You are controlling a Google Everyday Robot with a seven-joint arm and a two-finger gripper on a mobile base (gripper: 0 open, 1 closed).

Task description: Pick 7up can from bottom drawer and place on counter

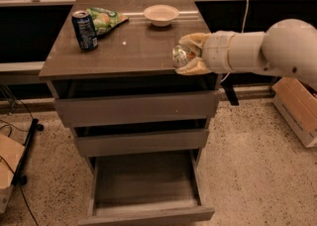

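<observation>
My gripper (184, 55) reaches in from the right and is shut on the 7up can (181, 54), a small silvery can held on its side between the tan fingers (194, 39). The can hangs just above the counter (129, 51) near its front right corner. The bottom drawer (146, 186) is pulled open below, and its inside shows nothing in it.
On the counter stand a dark blue can (84, 30) at the back left, a green snack bag (104, 18) beside it and a white bowl (160, 14) at the back. The two upper drawers are slightly ajar. A cardboard box (297, 108) lies on the floor at right.
</observation>
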